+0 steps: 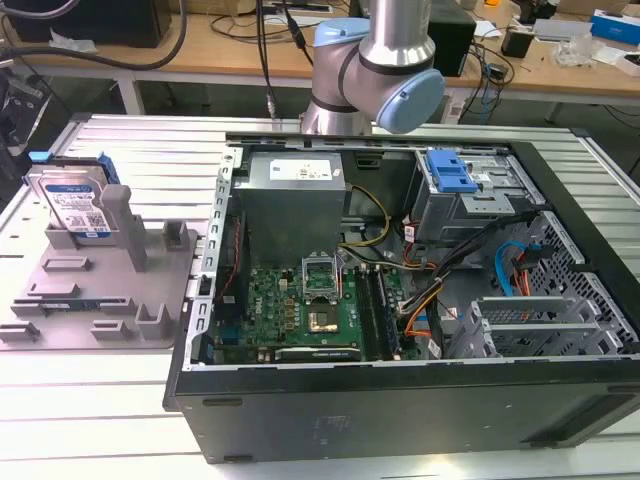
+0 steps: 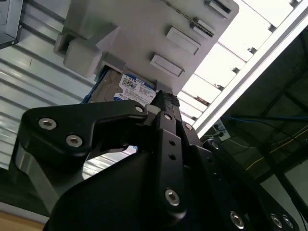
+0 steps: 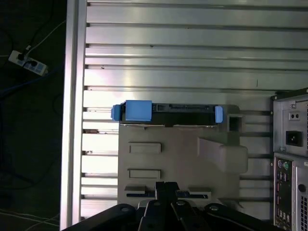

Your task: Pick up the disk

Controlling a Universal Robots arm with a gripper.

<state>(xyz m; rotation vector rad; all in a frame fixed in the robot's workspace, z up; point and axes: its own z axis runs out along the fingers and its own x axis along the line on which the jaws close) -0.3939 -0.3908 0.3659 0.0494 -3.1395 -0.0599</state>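
Your disk is standing on edge in a slot at one end of the grey holder, label facing out in the exterior view, blue rails down its sides; nothing's touching it. In the first wrist view you're looking down on its top edge, a blue rail at each end; in the second wrist view a bit of the blue-and-white label peeks out past the holder. The gripper looks pressed together to me, tips meeting with just a thin seam between them and nothing pinched; it's up above the holder, well apart from the disk itself. The holder lies flat on the slatted metal table, toward the exterior view's left; just beside it, on the exterior view's right, is the black computer case lying on its side with the panel off, so you can see the green motherboard, the grey power supply and a blue bracket up in the drive bay. The arm comes up from behind the case; past the table edge there's a power strip on the floor.
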